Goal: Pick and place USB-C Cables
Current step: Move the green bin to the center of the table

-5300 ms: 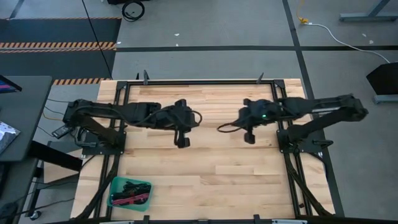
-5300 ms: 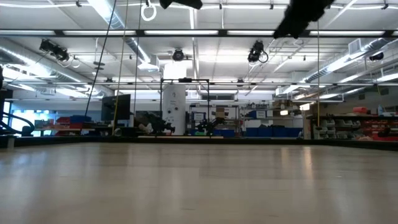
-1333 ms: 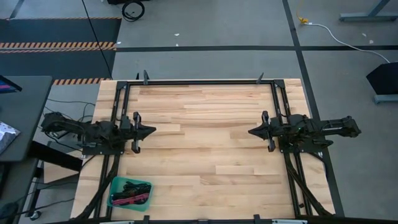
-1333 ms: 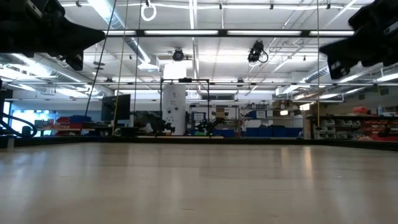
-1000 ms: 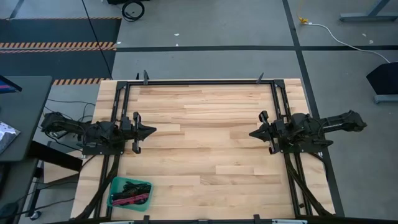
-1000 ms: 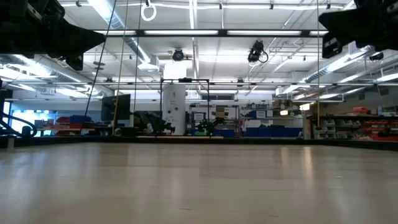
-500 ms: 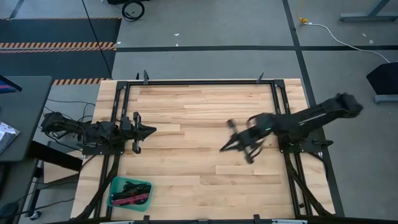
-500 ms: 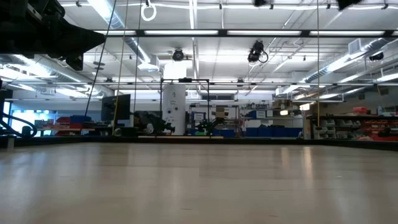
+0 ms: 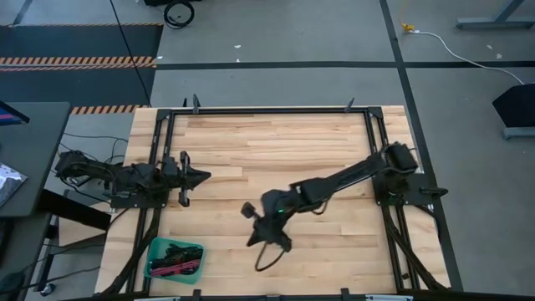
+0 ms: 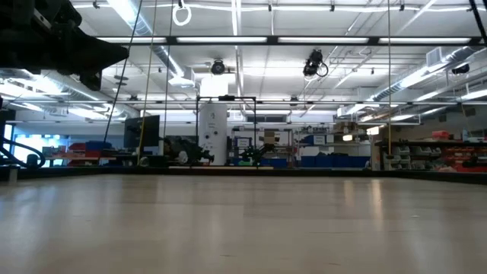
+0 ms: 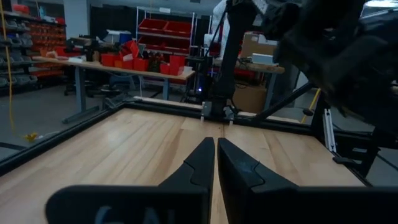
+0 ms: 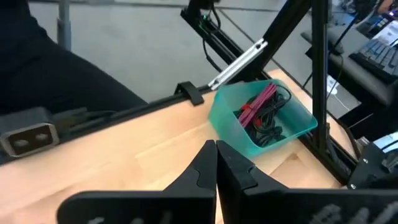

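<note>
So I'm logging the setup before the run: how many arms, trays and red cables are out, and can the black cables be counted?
Arms: 2 (left arm, right arm)
Tray: 1
Red cable: 1, in the tray
Black cables: tangled in the tray, count cannot be told
Total counted: 4

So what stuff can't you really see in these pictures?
- How many USB-C Cables lie in the teal tray: in the right wrist view they are tangled; in the high view, too small.
- The tray in the low view: absent there.
- The right gripper in the high view: blurred. Its wrist view shows the fingers together.
- The left gripper, parked at the table's left edge: the low view shows only a dark shape.
</note>
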